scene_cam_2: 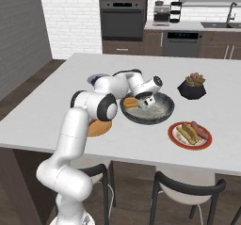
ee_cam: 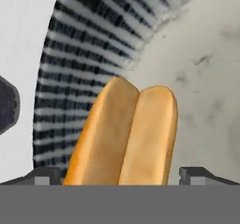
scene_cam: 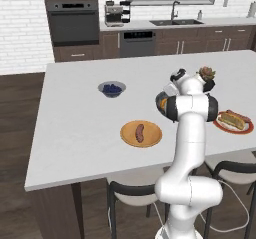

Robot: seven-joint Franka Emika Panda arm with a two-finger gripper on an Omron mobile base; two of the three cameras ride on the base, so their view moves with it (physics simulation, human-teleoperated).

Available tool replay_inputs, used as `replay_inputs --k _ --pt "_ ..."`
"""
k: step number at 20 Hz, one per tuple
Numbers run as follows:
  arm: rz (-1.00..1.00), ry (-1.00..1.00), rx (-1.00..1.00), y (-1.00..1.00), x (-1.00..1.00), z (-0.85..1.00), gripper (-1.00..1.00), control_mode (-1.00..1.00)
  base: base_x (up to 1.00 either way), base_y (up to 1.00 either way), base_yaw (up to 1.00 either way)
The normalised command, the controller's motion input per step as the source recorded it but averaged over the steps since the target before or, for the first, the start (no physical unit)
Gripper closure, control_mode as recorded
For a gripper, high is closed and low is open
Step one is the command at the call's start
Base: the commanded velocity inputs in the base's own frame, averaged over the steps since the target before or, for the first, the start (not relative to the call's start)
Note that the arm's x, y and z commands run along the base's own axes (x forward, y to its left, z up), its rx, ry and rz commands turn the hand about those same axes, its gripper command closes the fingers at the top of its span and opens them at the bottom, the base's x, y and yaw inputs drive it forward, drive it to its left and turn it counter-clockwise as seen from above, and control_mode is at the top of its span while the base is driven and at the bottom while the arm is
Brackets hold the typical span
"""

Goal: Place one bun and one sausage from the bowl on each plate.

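The tool hangs wide open and empty over the bun lying in the bowl, so it should go straight down with one finger on each long side, then close gently before lifting toward the wooden plate.

White Franka arm w/ dark joints rises from base, elbow bent, forearm reaching fwd and angled down. Two-finger gripper tilted downward, jaws spread wide; dark fingertips far apart, nothing clamped btwn them.
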Motion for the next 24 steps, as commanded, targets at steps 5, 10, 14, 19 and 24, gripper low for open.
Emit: replay_inputs --k 5,10,14,19,24 --pt "0.0 0.0 0.0 0.07 0.0 -0.07 -1.0 -1.0 0.0 0.0 0.0" --pt "0.0 0.08 0.0 0.26 0.0 -0.27 -1.0 -1.0 0.0 0.0 0.0" --pt "0.0 0.06 0.0 0.23 0.0 -0.12 -1.0 -1.0 0.0 0.0 0.0" --pt "0.0 0.04 0.0 0.11 0.0 -0.15 1.0 -1.0 0.0 0.0 0.0" --pt "-0.01 0.0 0.0 0.01 0.0 -0.06 1.0 -1.0 0.0 0.0 0.0"
